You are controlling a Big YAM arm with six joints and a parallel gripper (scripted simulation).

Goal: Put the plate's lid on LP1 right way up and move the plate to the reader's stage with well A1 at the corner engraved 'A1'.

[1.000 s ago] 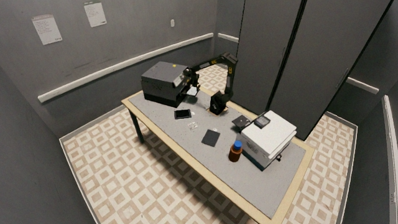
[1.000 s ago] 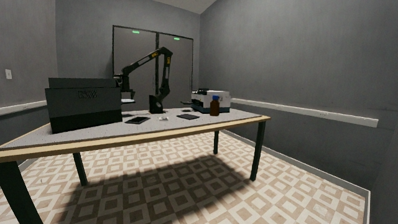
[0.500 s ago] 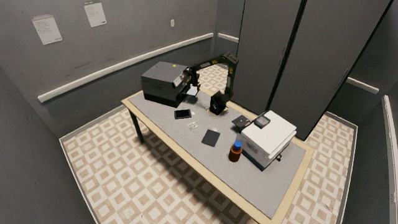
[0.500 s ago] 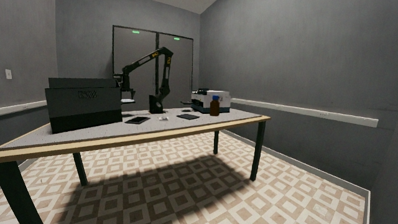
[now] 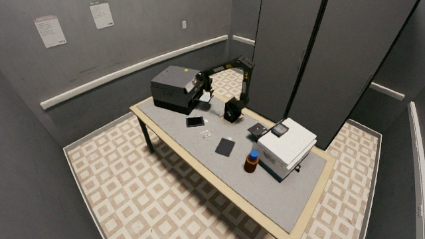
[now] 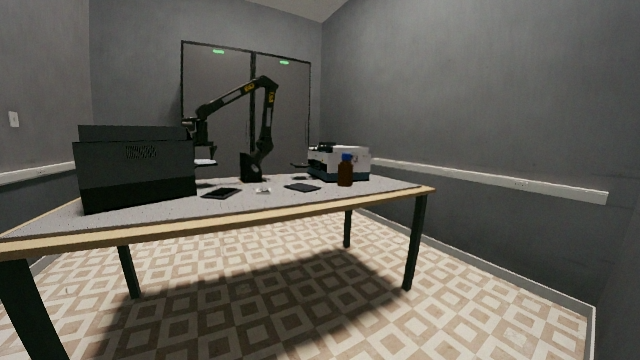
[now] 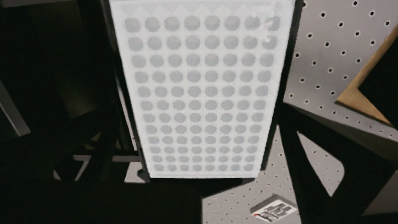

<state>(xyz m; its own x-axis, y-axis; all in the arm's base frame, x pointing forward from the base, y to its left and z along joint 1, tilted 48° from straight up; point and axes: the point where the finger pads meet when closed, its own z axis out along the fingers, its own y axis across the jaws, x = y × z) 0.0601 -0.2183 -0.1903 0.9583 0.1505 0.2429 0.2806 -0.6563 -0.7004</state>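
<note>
White multi-well plate [image 5: 205,96] [image 6: 205,162] [image 7: 200,91] appears delivered to the dark grey boxy reader [image 5: 170,87] [image 6: 137,172]; black tool [image 5: 206,91] [image 6: 205,150] [image 7: 198,112] spread apart. Lid placement, seating and A1 cannot be confirmed.

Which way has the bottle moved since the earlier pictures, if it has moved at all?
No, the bottle has not visibly moved; it stands beside the white machine as before.
</note>
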